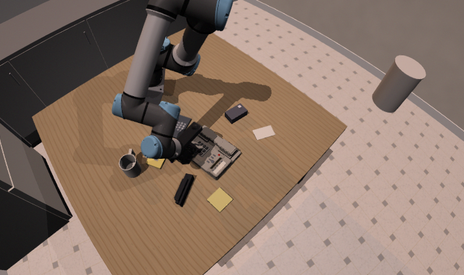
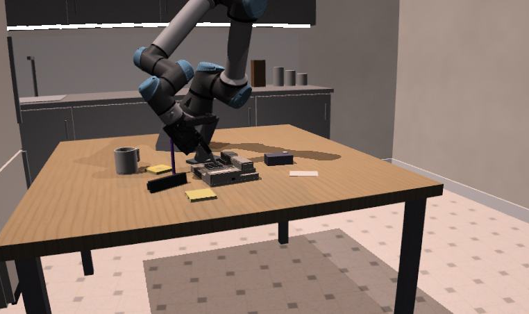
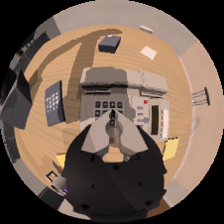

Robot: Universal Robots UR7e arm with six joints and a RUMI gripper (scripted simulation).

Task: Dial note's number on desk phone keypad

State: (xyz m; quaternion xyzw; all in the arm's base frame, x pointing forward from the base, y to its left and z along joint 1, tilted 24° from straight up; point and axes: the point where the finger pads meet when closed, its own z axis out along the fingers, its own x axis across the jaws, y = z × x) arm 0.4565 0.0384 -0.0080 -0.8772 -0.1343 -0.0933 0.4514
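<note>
With its jaws clenched on nothing, the claw point(image 3: 113, 115) is poising its joined tip over the keypad point(image 3: 108, 107) of the phone point(image 2: 225, 172) sitting mid-surface point(image 2: 337, 194), handset point(image 3: 111, 76) cradled, so pressing straight down with that single point should be avoiding any pinching of a key.

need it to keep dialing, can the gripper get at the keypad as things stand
Probably yes. The gripper is shut, empty, its joined tips right over the keypad on the phone. Nothing lies between them, and the handset sits behind the keys.
</note>
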